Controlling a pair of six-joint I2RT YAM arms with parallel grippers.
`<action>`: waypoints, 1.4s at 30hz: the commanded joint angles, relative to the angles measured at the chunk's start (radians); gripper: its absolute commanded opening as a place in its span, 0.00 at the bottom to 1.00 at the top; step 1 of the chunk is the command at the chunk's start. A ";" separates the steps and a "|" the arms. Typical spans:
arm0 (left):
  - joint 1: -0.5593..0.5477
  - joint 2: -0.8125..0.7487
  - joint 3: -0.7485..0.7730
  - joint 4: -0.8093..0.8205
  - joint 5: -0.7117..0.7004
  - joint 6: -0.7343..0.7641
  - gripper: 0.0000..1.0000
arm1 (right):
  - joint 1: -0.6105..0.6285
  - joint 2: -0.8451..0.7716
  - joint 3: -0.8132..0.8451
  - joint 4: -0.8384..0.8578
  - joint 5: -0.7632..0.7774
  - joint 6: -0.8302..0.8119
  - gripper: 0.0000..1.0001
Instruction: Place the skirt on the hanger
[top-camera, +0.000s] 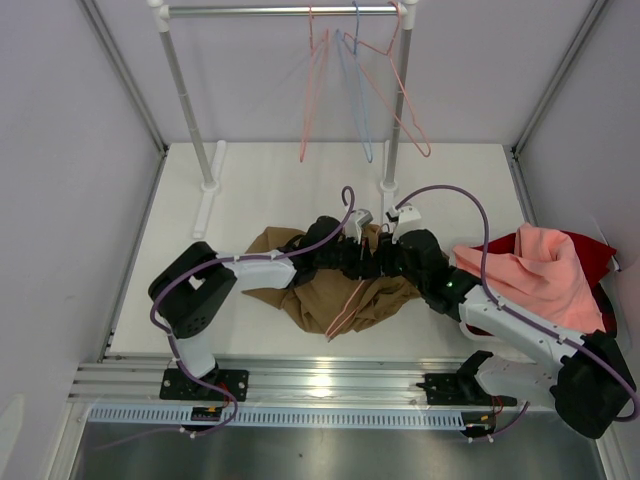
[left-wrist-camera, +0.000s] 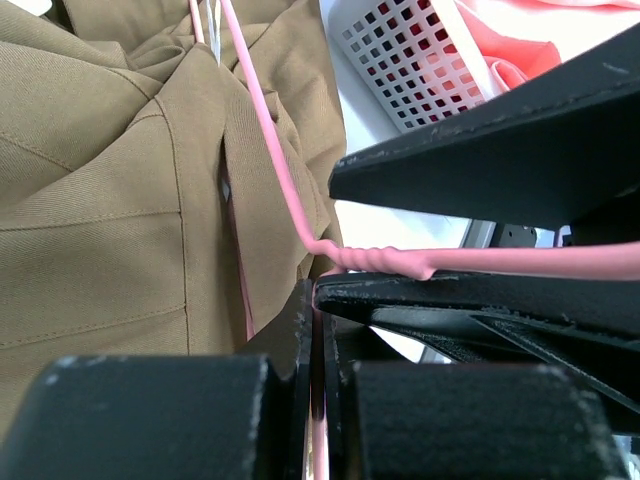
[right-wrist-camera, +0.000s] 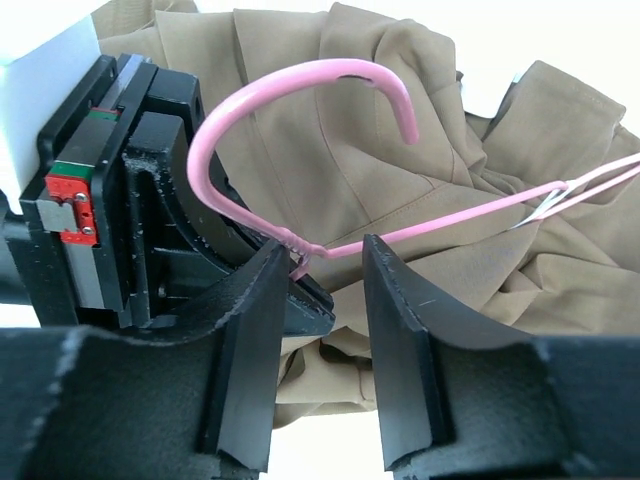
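The skirt lies crumpled toward the near edge of the table, about midway along it, with the hanger held up by the left gripper and partly tucked under its folds. The left gripper has its fingers pressed together on the pink wire just below the twisted neck, and the right gripper faces it with fingers spread to either side of that neck, not touching it. The cloth looks soft and limp. It will likely sag and bunch wherever it is lifted and give no resistance to a push, so it is best taken by a firm pinch on the waist edge, which cannot be picked out among these folds. The hanger is thin, light and probably springy and slick. It could swivel in a single pinch, so the twisted neck, where the wire doubles, seems the surest hold
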 joint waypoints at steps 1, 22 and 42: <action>-0.009 0.029 0.013 -0.074 0.028 0.026 0.00 | 0.005 0.020 0.034 0.046 0.032 -0.017 0.38; 0.008 -0.139 -0.061 -0.118 -0.063 0.040 0.45 | 0.012 0.019 0.009 0.046 0.080 -0.003 0.00; 0.103 -0.702 -0.340 -0.591 -0.517 -0.240 0.64 | 0.009 -0.014 0.015 0.022 0.105 0.018 0.00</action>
